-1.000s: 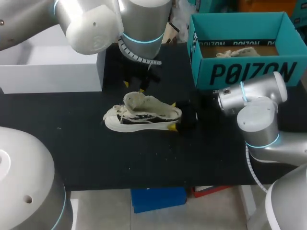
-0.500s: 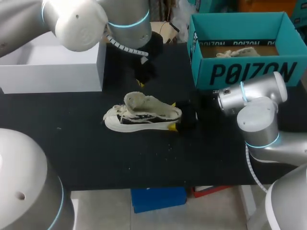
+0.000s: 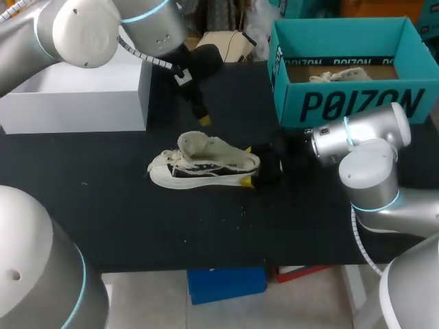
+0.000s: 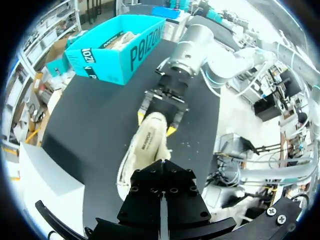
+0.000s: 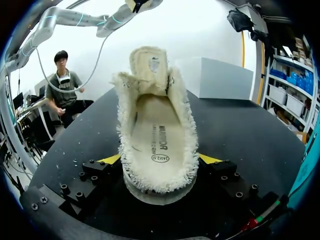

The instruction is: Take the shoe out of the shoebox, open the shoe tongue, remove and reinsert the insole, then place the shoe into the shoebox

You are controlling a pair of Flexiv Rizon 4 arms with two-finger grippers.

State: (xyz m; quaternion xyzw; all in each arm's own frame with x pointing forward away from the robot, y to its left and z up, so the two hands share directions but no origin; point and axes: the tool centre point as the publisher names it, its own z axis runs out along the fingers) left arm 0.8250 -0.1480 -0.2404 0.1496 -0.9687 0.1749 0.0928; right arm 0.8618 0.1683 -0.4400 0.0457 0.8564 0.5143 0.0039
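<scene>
The black table (image 3: 137, 226) carries the teal shoebox (image 3: 357, 103) at 1 o'clock. The shoe (image 3: 202, 163) lies at the centre, outside the box, with its long axis running 9 to 3 o'clock and its heel at 3. The right gripper (image 3: 248, 164) is clamped on that heel, one yellow tip on each side. The left gripper (image 3: 204, 119) hangs near the shoe at 12 o'clock, apart from it. It is closed. Both wrist views look inside the shoe: the tongue (image 5: 150, 62) stands up and the insole (image 5: 156, 135) lies flat, probably the left arm's target.
</scene>
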